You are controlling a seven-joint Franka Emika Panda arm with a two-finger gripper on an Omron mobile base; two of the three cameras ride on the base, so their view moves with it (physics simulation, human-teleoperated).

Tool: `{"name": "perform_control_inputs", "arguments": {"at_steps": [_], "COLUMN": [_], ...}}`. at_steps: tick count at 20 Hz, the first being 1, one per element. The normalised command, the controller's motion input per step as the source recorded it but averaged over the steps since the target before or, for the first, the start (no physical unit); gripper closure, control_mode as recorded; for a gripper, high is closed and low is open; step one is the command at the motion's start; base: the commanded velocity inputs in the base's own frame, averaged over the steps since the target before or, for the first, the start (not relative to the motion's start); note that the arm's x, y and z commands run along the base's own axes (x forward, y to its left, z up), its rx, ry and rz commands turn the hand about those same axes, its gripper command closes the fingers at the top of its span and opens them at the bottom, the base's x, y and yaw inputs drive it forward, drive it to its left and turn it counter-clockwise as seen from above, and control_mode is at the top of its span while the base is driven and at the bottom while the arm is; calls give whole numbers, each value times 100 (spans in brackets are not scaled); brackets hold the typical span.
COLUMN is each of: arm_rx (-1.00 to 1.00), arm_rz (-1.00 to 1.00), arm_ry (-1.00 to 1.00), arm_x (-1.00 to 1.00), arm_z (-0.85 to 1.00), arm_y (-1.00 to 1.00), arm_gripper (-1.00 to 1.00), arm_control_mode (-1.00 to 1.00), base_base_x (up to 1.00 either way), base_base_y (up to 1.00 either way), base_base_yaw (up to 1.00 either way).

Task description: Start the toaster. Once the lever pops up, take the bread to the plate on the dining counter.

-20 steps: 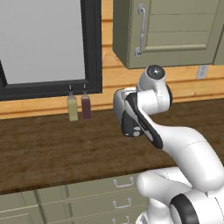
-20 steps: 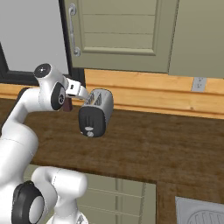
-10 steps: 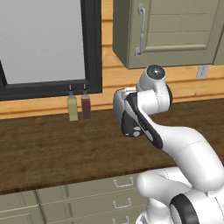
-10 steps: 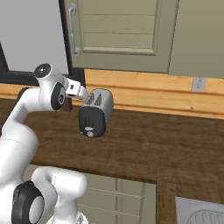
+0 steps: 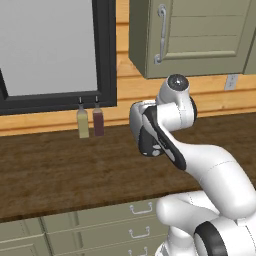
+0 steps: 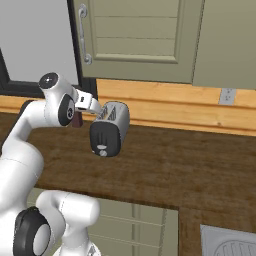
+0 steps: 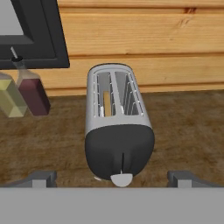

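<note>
We hover our gripper wide open and empty just in front of the toaster on the worktop — bread in its left slot. Next, we judge: wait for the lever to pop up.

A dark wood-grain worktop over grey-green drawers runs along a wall of honey-coloured planks, with a black-framed window to the left, grey-green wall cabinets above, and a white socket far right.
</note>
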Motion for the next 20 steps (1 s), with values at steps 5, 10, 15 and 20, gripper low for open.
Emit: {"name": "perform_control_inputs", "arguments": {"at_steps": [5, 10, 15, 20], "arm_rx": [0, 0, 0, 0], "arm_rz": [0, 0, 0, 0], "arm_ry": [0, 0, 0, 0], "arm_x": [0, 0, 0, 0], "arm_z": [0, 0, 0, 0], "arm_y": [0, 0, 0, 0], "arm_gripper": [-100, -100, -100, -100], "arm_control_mode": [-100, -100, -100, -100], "base_base_x": [0, 0, 0, 0], "base_base_y": [0, 0, 0, 0], "base_base_yaw": [0, 0, 0, 0]}}
